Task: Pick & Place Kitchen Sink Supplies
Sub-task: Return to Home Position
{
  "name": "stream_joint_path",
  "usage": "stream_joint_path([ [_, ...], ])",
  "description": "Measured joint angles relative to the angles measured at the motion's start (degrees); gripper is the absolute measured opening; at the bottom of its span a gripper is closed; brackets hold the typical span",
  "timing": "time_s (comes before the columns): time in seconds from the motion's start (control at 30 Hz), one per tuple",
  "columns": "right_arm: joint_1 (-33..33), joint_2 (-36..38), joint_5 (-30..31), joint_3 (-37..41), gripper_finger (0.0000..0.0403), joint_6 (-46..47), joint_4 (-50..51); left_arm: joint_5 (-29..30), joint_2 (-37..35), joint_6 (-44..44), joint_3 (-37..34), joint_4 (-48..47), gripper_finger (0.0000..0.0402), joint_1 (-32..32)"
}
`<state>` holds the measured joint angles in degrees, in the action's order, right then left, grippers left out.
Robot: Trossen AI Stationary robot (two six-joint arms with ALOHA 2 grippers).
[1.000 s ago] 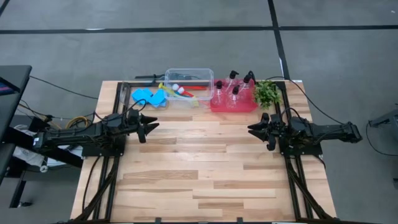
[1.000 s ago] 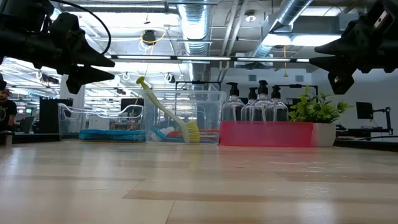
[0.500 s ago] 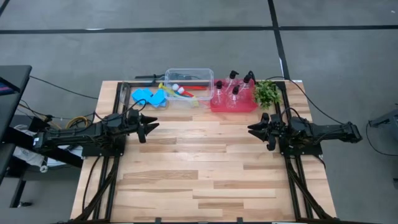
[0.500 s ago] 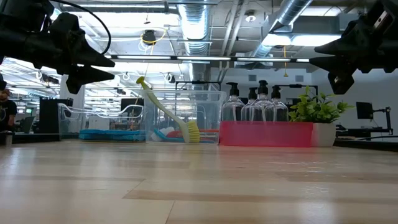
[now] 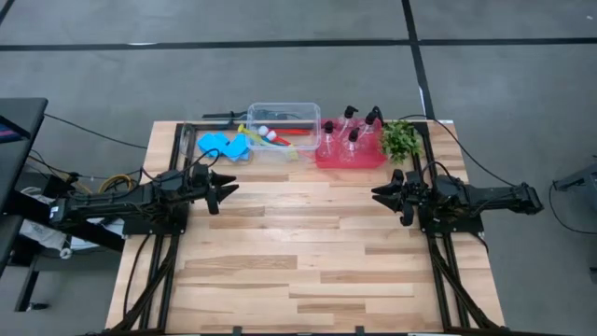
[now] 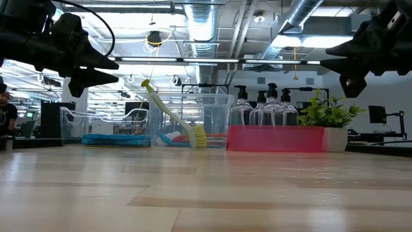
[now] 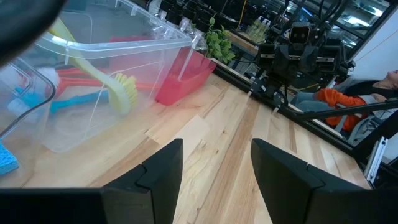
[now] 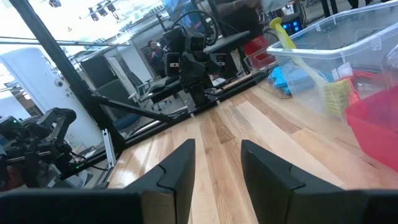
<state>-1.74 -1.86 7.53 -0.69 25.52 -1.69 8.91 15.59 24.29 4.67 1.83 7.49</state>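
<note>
One arm's left gripper is held raised over the table's left side, its fingers spread and nothing between them.

At the far left, the blue sponges are seen lying flat in a clear bin. They are judged soft, light and easily squashed, so a hold across the short sides is suggested.

Just right of them, in the clear tub, the yellow-green brush is leaned with its handle tip up and to the left and its bristle head down to the right. The red brush and blue brush are laid low beside it, roughly along the tub's length. All three are judged thin, stiff and light, and best taken mid-handle.

Further right, four pump bottles are stood upright in the red tray, long axes vertical and pumps up. They are judged rigid, smooth and slippery, and a hold around the body is advised.

A green plant is set beyond them. The right gripper is held raised at the right, fingers parted and empty.
</note>
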Motion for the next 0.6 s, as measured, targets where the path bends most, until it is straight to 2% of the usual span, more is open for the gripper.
stream_joint_path([
  [0.6, 0.0, 0.01, 0.0, 0.0, 0.0123, 0.0, 0.0, -0.02, 0.0, 0.0, 0.0, 0.8, 0.0191, 0.0],
])
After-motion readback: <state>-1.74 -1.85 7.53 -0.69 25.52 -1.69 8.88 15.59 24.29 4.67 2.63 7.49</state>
